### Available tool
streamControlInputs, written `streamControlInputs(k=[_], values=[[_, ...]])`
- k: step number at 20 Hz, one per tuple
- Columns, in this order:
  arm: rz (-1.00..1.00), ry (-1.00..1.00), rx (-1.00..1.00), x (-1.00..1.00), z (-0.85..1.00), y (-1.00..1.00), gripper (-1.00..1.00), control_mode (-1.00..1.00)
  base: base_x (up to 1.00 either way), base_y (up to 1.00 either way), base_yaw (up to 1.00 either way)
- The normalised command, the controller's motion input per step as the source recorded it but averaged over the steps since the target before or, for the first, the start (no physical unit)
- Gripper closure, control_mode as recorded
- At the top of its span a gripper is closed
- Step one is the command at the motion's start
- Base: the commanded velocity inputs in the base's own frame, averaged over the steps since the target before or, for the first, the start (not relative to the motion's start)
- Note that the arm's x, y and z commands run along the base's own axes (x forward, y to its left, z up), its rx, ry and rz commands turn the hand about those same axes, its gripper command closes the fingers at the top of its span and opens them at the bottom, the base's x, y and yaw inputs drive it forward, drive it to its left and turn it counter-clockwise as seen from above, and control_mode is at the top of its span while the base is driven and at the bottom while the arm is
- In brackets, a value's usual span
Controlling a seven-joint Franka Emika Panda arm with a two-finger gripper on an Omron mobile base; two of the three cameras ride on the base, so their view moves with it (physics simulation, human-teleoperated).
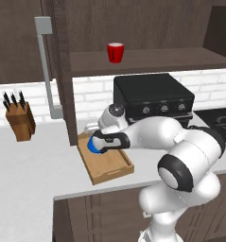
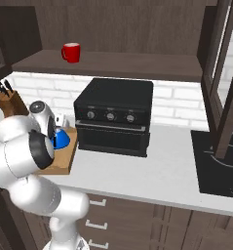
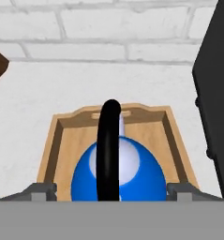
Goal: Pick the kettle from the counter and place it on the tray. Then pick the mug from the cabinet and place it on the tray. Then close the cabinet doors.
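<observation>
Sitting inside the tray [image 3: 66, 136], the kettle [image 3: 132, 173] lies directly between the jaws, its black arched handle [image 3: 108, 150] running away from the hand along the tray's long axis; the gripper [image 3: 111, 191] has its jaws apart, one fingertip [image 3: 43, 191] flanking each side of the blue body, apparently clear of it, though the low view leaves contact uncertain; the tray rests on the desk [image 1: 34, 156] beside the oven [image 1: 152, 97]; the mug [image 1: 115, 52] stands on the cabinet [image 1: 147, 60] shelf, above and well apart.
</observation>
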Motion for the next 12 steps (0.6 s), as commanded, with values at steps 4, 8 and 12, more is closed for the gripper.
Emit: streamControlInputs(k=[4,8,12], values=[[-0.01,-0.05,0.13,-0.37,0.89,-0.21,-1.0,-1.0,0.0,0.0,0.0],[0.0,0.01,0.04,-0.7,0.92,-0.11,-1.0,-1.0,0.0,0.0,0.0],[-0.11,0.15,0.0,-0.74,0.82,-0.22,-1.0,-1.0,0.0,0.0,0.0]])
